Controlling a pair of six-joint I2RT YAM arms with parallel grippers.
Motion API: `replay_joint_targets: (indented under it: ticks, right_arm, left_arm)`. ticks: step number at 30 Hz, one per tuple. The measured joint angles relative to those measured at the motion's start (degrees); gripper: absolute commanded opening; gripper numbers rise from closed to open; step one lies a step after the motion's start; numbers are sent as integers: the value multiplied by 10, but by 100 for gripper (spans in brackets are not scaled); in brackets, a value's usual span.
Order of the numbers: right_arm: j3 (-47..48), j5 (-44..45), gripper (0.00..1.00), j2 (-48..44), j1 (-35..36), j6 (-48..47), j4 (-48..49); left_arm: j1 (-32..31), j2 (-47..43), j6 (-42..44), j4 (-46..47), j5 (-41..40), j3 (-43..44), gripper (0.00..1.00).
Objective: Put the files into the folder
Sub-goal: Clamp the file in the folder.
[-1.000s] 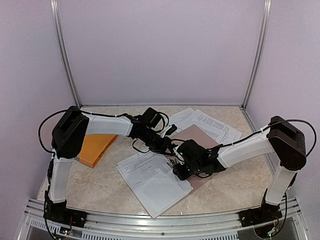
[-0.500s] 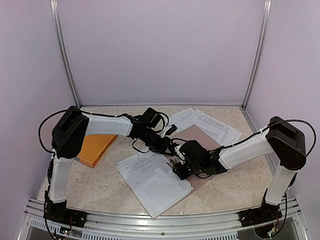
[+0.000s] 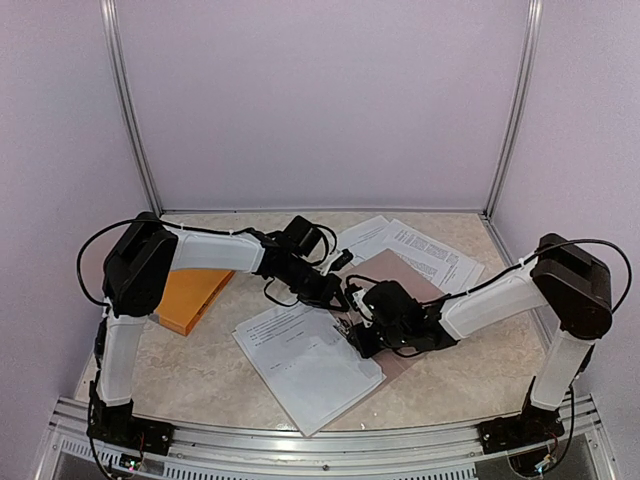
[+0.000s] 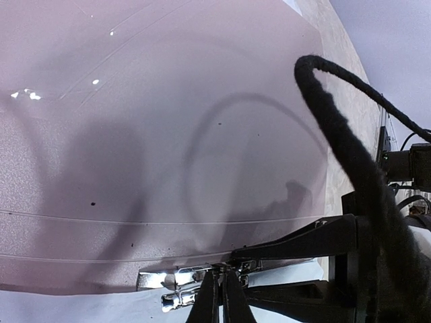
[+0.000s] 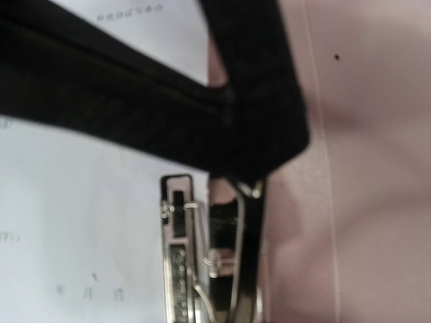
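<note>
Nudged right gripper [image 3: 360, 333] slightly toward 3 o'clock, away from folder's [image 3: 396, 268] metal clip [image 5: 202, 262] | Keeping left gripper [image 4: 221, 301] pinched together at that clip; cannot tell right's fingers | Files [image 3: 305, 365] loose at folder's 7 o'clock, further sheets [image 3: 420, 248] at 1 o'clock | Probably working the clip; files already in the open folder

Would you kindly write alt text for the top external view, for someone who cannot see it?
The left arm and right arm meet mid-table, where a stack of printed white sheets meets a pink folder. More printed sheets lie beyond the folder, and an orange flat object lies beneath the left arm.
</note>
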Motion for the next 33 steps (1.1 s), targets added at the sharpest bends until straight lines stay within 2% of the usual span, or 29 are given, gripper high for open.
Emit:
replay_joint_targets:
  ticks: [14,33]
  right_arm:
    - [-25,6,23,0,0,-7,47]
    - [-25,7,23,2,0,0,47]
  left_arm:
    - [8,-12,-16,55,4,-49,0]
    - [17,-19,-39,102,12,-91,0]
